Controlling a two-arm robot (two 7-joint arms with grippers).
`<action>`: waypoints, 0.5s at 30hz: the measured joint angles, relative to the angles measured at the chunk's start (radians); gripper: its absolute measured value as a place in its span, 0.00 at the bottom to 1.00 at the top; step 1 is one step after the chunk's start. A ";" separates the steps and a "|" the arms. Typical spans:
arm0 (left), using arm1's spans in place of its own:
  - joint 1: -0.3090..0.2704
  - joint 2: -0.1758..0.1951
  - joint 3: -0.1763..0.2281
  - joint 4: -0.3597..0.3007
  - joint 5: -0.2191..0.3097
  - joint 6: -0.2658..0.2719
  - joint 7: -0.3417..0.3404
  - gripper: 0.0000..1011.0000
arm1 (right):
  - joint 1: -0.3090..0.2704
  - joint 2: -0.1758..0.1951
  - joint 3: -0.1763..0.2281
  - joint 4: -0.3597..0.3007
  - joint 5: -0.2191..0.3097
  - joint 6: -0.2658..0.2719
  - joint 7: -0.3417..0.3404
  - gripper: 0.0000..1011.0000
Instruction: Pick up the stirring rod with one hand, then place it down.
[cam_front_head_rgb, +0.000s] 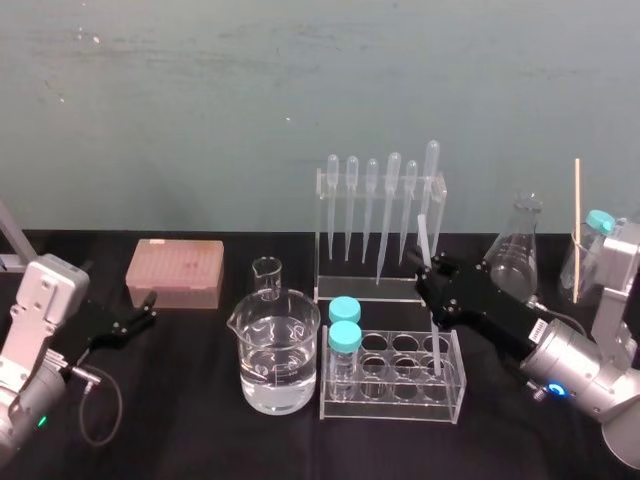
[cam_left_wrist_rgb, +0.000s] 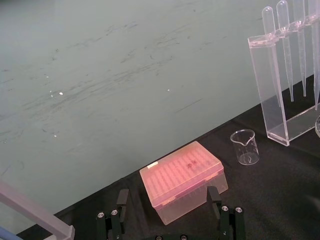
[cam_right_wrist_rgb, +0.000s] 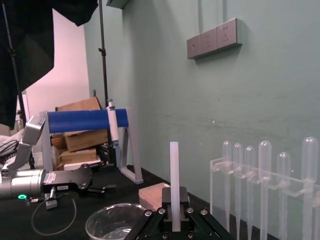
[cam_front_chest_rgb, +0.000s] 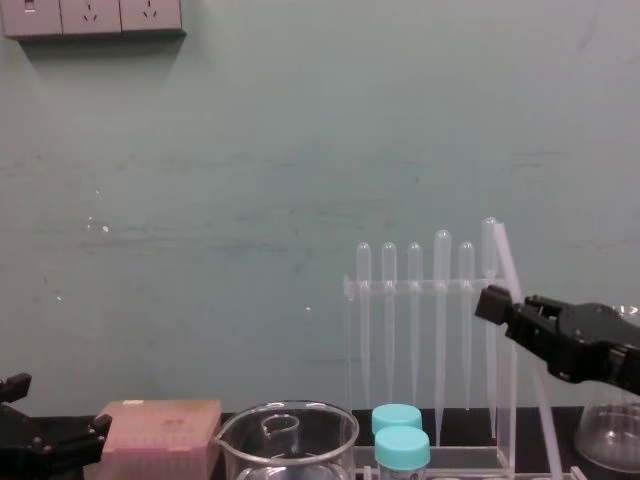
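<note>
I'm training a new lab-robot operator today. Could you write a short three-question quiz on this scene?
1. True or false: the stirring rod is lying flat, ungripped.
2. Which gripper has its jaws closed on the rod? A) left gripper B) right gripper C) neither
3. Fill in: the box near the left gripper is coloured ____.

Key: 1 false, it is held near upright; 2 B; 3 pink.
</note>
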 joint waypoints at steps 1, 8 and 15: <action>0.000 0.000 0.000 0.000 0.000 0.000 0.000 0.99 | 0.005 -0.002 -0.005 0.010 0.000 0.001 0.004 0.07; 0.000 0.000 0.000 0.000 0.000 0.000 0.000 0.99 | 0.025 -0.007 -0.026 0.050 -0.010 0.001 0.012 0.07; 0.000 0.000 0.000 0.000 0.000 0.000 0.000 0.99 | 0.047 -0.010 -0.052 0.094 -0.033 0.014 0.022 0.07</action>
